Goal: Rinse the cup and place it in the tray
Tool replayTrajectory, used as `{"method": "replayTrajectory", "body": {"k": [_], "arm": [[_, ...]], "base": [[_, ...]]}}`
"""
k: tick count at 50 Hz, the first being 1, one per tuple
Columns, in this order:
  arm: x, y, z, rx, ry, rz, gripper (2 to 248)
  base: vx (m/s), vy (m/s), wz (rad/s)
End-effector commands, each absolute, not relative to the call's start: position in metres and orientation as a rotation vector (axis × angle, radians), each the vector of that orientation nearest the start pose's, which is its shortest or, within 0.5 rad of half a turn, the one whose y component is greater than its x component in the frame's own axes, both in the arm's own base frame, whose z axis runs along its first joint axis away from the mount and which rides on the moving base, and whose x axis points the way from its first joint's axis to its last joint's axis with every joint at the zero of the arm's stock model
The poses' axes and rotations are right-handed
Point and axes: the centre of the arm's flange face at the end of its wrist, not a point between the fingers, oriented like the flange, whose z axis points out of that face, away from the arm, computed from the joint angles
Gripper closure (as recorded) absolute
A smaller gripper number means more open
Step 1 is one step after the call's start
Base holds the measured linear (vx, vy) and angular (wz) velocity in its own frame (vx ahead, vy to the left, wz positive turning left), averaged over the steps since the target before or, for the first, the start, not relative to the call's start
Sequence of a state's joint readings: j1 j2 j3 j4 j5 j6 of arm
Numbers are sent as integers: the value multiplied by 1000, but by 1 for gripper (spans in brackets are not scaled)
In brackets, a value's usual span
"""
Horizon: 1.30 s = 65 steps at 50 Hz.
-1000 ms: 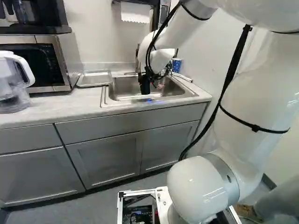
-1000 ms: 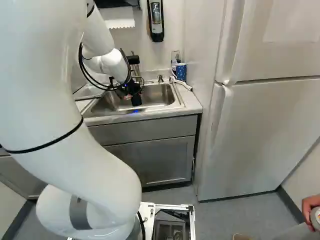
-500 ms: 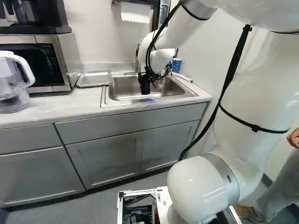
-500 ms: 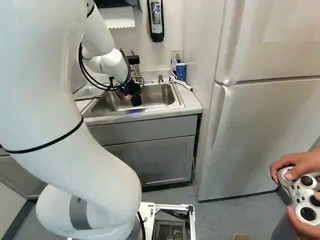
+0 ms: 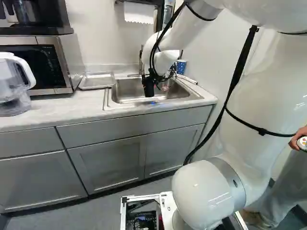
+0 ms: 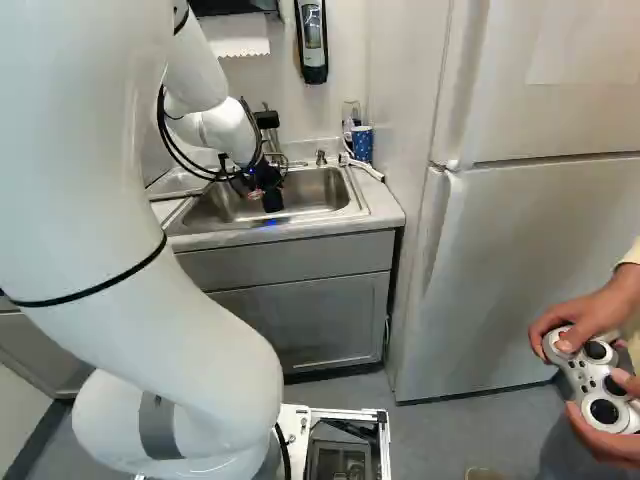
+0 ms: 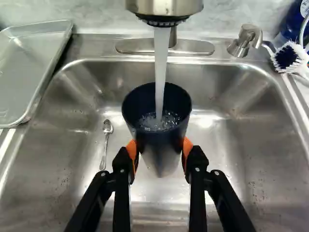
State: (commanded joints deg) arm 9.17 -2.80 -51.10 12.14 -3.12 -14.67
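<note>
Cup (image 7: 157, 143) pressed from two sides, my fingers (image 7: 131, 150) part-way apart, pads on its wall well below the rim. It sits under running water (image 7: 161, 63) over the sink (image 7: 236, 140). I judge it stiff, slick when wet, heavier as it fills; that side hold suits it. Froth hides its inner floor; the tray (image 7: 31, 67) is cut off.

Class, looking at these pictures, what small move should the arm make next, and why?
Probably tip the cup to empty it into the sink: the gripper holds it upright beneath running water, and water churns inside; the tray comes afterwards.
</note>
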Motion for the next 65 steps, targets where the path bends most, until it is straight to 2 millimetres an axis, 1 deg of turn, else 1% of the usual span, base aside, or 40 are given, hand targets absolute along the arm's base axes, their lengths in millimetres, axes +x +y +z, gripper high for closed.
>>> {"method": "replayTrajectory", "body": {"k": [65], "arm": [[494,81,519,-2835,-298,-1185,139]], "base": [[0,0,0]]}}
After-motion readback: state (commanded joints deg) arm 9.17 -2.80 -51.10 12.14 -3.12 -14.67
